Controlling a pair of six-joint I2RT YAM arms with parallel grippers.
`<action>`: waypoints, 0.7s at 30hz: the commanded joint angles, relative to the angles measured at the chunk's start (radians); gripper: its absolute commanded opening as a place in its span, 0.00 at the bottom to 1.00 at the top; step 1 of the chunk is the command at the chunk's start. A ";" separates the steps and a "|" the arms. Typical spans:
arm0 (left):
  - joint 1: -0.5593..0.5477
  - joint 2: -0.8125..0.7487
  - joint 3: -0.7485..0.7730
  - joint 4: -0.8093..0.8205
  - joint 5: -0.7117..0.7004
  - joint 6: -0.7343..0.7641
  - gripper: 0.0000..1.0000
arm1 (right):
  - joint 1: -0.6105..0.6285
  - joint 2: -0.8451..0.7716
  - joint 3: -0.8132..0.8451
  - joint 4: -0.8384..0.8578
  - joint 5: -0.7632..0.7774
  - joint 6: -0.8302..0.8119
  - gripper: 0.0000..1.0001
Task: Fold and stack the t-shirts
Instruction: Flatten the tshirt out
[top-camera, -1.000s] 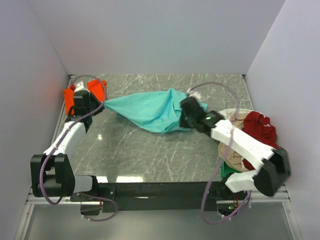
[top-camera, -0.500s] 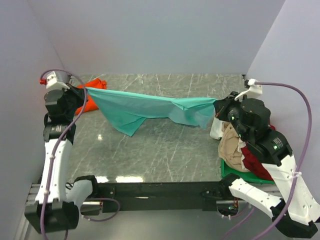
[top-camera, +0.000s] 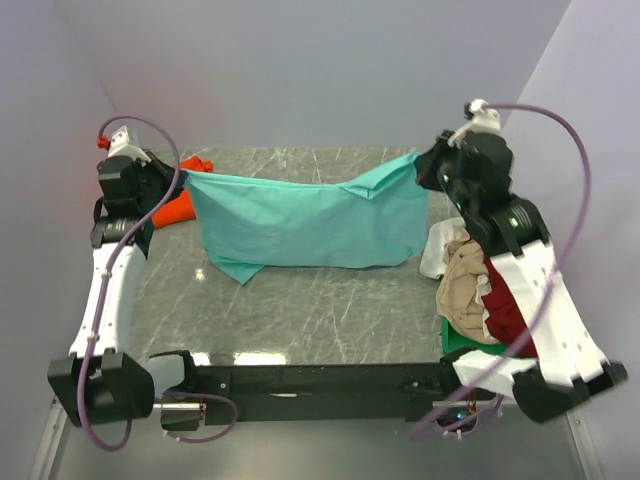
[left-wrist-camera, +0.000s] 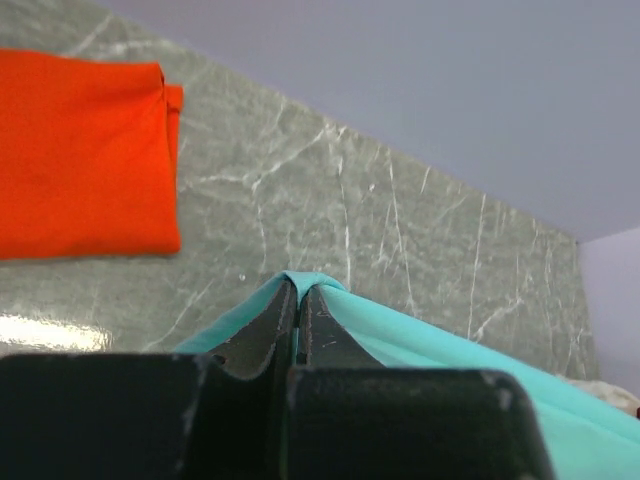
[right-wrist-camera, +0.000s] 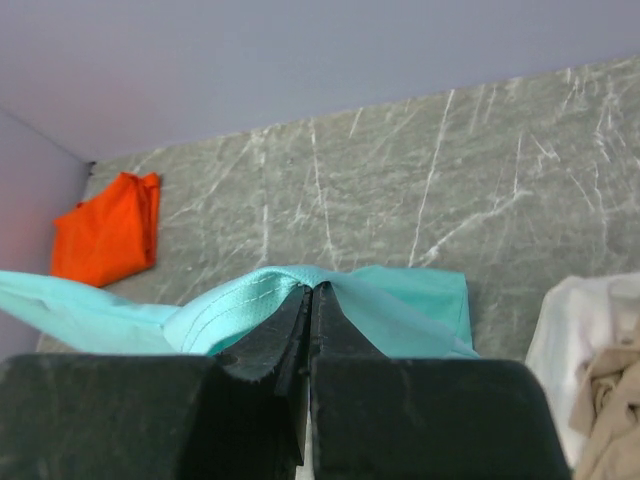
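Observation:
The teal t-shirt (top-camera: 305, 220) hangs stretched in the air between my two grippers, its lower edge near the table. My left gripper (top-camera: 178, 175) is shut on its left corner, seen in the left wrist view (left-wrist-camera: 300, 290) with teal cloth (left-wrist-camera: 400, 340) over the fingertips. My right gripper (top-camera: 422, 165) is shut on its right corner, seen in the right wrist view (right-wrist-camera: 310, 290) with the hem (right-wrist-camera: 230, 310) pinched. A folded orange t-shirt (top-camera: 180, 200) lies at the back left; it also shows in the left wrist view (left-wrist-camera: 80, 160) and the right wrist view (right-wrist-camera: 105, 240).
A heap of unfolded shirts sits at the right edge: beige (top-camera: 465, 290), dark red (top-camera: 505, 310), white (top-camera: 435, 255), with green (top-camera: 460, 340) under them. The white and beige cloth also shows in the right wrist view (right-wrist-camera: 590, 340). Grey walls close in on three sides.
Both arms have risen and the right one has moved away from the left, lifting the teal t-shirt off the table and spreading it from a bunched heap into a wide hanging sheet.

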 joint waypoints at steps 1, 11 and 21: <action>0.002 0.021 0.120 0.004 0.057 -0.012 0.00 | -0.035 0.090 0.137 0.052 -0.063 -0.053 0.00; -0.003 -0.070 0.366 -0.011 0.137 -0.051 0.01 | -0.038 0.040 0.393 0.052 -0.091 -0.131 0.00; -0.004 -0.323 0.362 0.024 0.100 -0.088 0.01 | -0.038 -0.192 0.372 0.170 -0.200 -0.181 0.00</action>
